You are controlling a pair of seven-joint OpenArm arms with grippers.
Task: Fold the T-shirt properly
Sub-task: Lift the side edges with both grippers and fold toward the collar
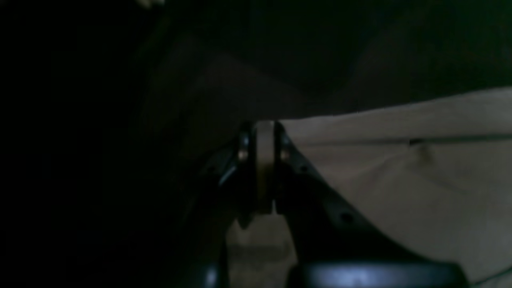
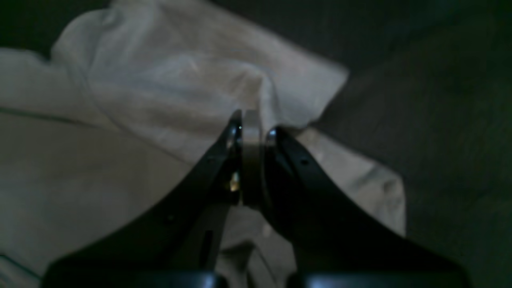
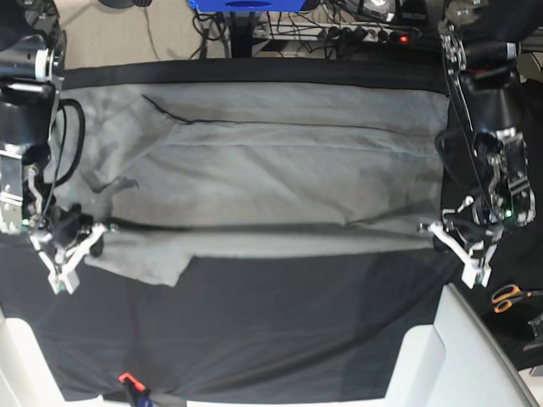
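The light-grey T-shirt (image 3: 271, 161) lies spread sideways across the black table cloth (image 3: 280, 322). Its near edge forms a straight line between both grippers, and a sleeve (image 3: 144, 263) lies flat at the near left. My right gripper (image 3: 87, 238) is at that left end. In the right wrist view it (image 2: 251, 120) is shut on a bunched fold of the T-shirt (image 2: 168, 84). My left gripper (image 3: 438, 231) is at the right end. The left wrist view shows it (image 1: 265, 126) shut on the T-shirt's edge (image 1: 400, 168).
Orange-handled scissors (image 3: 509, 297) lie off the cloth at the right. A white raised panel (image 3: 462, 356) borders the near right corner. Cables and a power strip (image 3: 365, 34) run behind the table. A small red object (image 3: 125, 377) sits at the cloth's near edge.
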